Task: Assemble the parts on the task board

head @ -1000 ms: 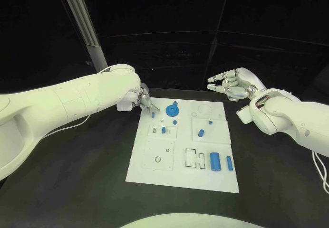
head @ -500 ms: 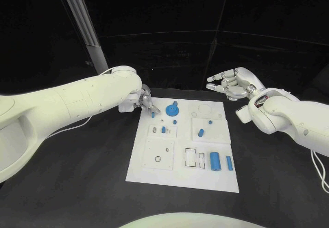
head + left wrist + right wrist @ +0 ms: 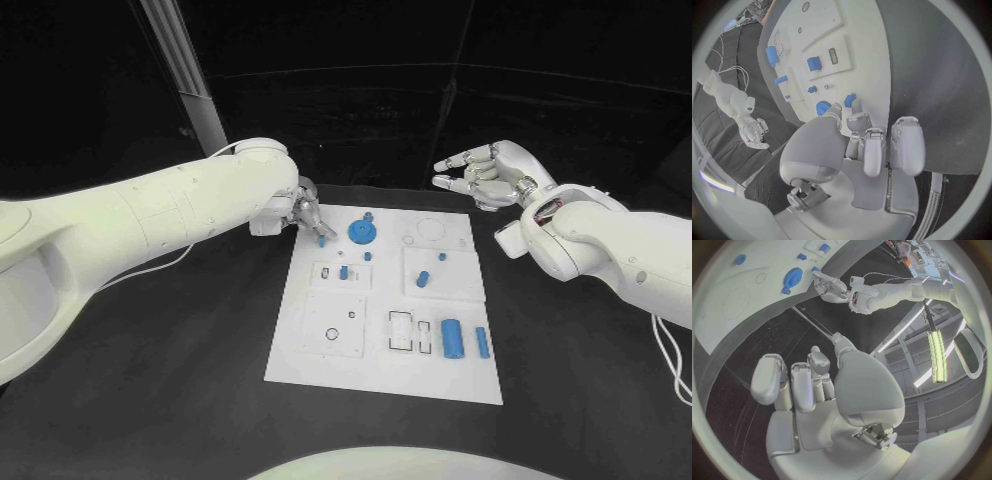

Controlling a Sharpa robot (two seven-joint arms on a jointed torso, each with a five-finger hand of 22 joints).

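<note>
Holding unchanged, left robot hand (image 3: 309,217) pinching blue part (image 3: 320,240)

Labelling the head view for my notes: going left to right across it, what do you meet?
Left robot hand → blue gear part → blue peg part → blue cylinder part → right robot hand.

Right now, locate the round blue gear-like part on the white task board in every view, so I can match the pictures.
Head view: round blue gear-like part at the white task board's far edge, beside the left hand.
Left wrist view: a blue piece shows at the fingertips; I cannot tell whether it is this part.
Right wrist view: the part lies near the left hand.
Shared landmark: the left hand.
</note>
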